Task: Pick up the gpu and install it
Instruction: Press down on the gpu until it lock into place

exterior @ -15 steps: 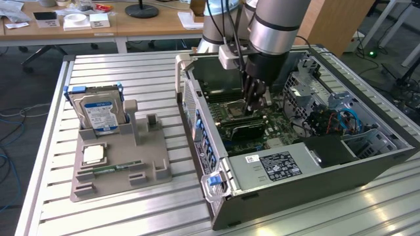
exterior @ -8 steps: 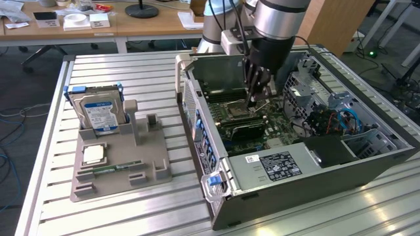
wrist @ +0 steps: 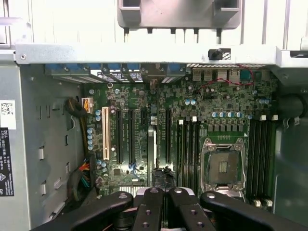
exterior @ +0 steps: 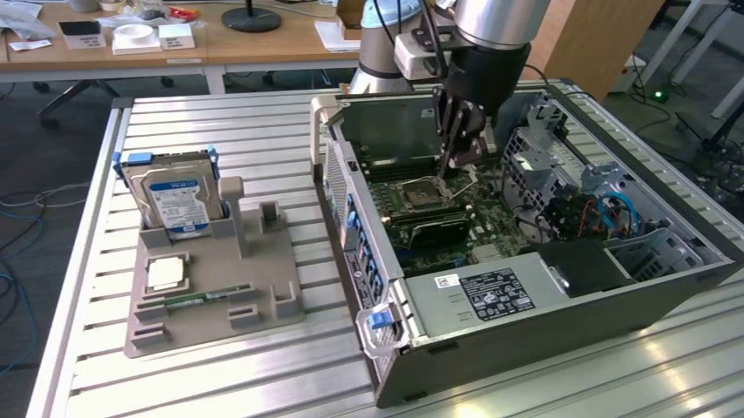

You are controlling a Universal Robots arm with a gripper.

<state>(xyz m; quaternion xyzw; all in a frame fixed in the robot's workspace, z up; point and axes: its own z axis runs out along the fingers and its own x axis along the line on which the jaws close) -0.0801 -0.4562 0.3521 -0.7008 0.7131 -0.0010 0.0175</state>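
The gpu (exterior: 436,231) stands on edge on the green motherboard (exterior: 494,218) inside the open computer case (exterior: 651,292), between the processor socket (exterior: 422,193) and the power supply (exterior: 483,296). In the wrist view the gpu (wrist: 152,149) is a thin grey strip among the black slots, running toward my fingertips. My gripper (exterior: 456,165) hangs inside the case above the board, shut, with nothing visible between its fingers (wrist: 150,207). I cannot tell whether the fingers touch the card.
A grey parts holder (exterior: 273,300) lies on the slatted table at the exterior view's left, with a hard drive (exterior: 174,196), a processor chip (exterior: 166,274) and a memory stick (exterior: 200,299). Drive cages and blue cables (exterior: 616,213) fill the case's right end. A desk (exterior: 174,48) stands behind.
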